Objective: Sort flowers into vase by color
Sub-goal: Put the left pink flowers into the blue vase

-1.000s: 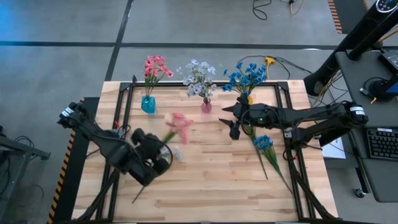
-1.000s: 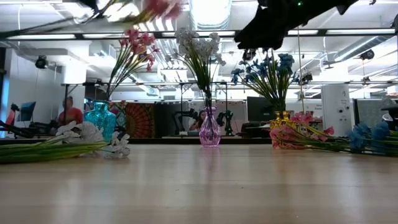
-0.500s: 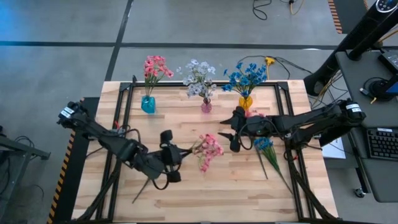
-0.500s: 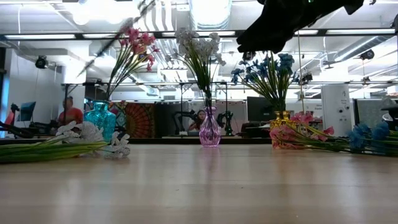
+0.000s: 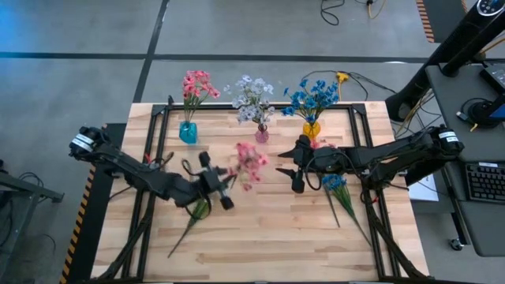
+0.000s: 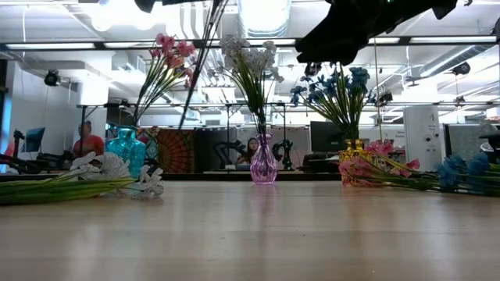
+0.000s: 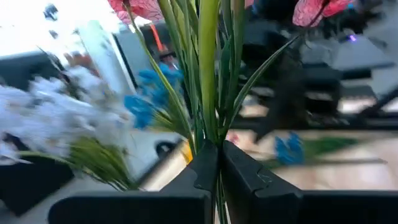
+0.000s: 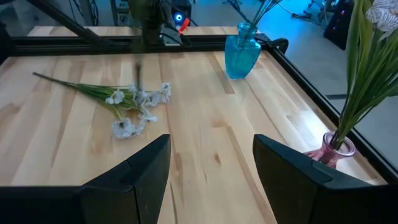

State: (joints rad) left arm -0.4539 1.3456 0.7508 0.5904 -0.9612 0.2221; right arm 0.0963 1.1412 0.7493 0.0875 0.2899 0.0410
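Moved: pink flower (image 5: 251,156) swung toward vases | left fingers (image 7: 239,177) clamped on stem | right fingers (image 8: 292,168) apart, empty

- Floor (image 5: 260,31): grey concrete, crossed by dark lines, one running across and one slanting.
- Table (image 5: 260,237): light wood planks, with a black frame (image 5: 162,126) on top.
- Cables (image 5: 347,9): black, lying on the floor beyond the table's far edge.
- Desk (image 5: 473,158): dark, at the right of the table, carrying a keyboard (image 5: 483,181).
- Ceiling (image 6: 258,19): white, with bright strip lights and exposed ducts, seen in the low view.
- Room behind the table: open workspace with monitors and equipment stands.
- Person (image 6: 87,140): in a red top, seated far left in the background.
- Second person (image 6: 251,148): seated behind the table's middle.
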